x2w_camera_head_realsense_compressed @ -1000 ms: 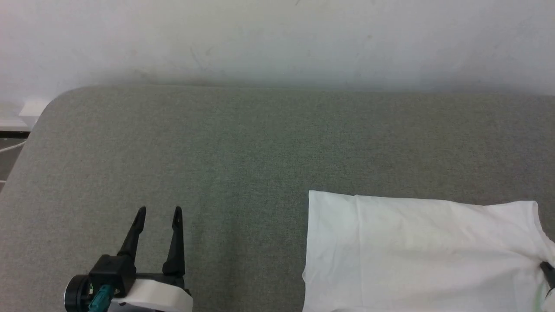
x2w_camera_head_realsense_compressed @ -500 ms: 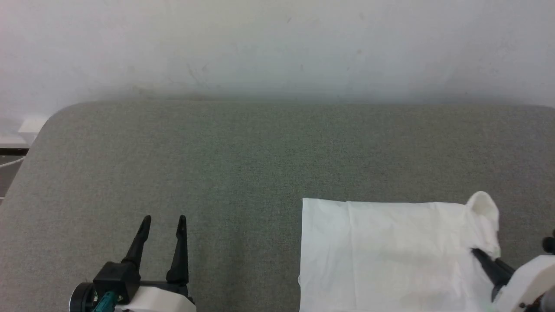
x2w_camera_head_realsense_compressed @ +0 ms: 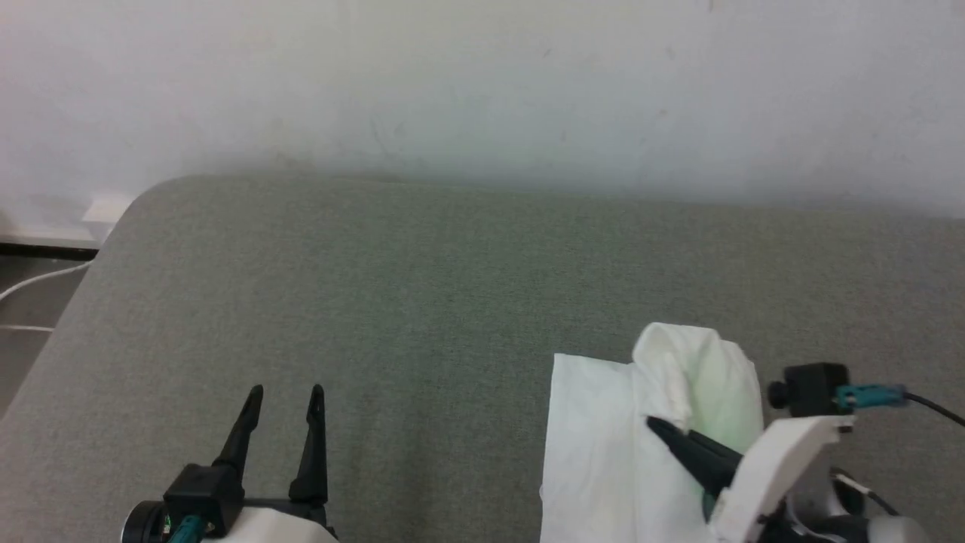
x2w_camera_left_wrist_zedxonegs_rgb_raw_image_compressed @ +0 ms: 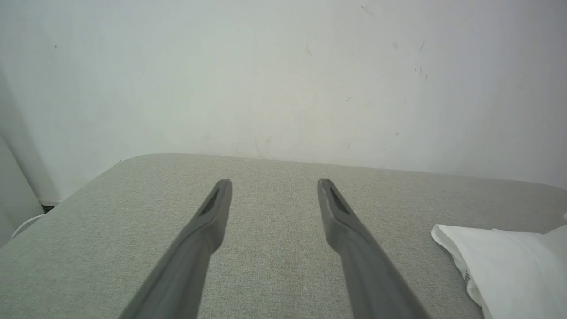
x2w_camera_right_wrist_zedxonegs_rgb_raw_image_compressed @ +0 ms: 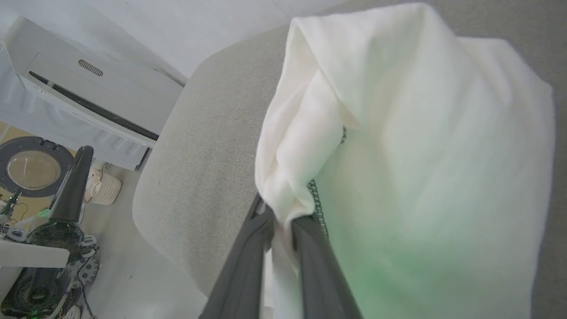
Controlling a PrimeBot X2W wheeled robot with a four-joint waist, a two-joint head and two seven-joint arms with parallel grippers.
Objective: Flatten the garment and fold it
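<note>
Right gripper (x2w_camera_head_realsense_compressed: 654, 424) clamps a raised fold of the garment (x2w_camera_head_realsense_compressed: 592, 452).

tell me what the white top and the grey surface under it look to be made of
The white top looks like thin, soft cloth, matte: it bunches limply where the right gripper pinches it, and a seam carries dark zigzag stitching. The grey surface looks like coarse woven upholstery fabric, matte: a fine flecked weave shows, and its corner is rounded, perhaps padded.
</note>
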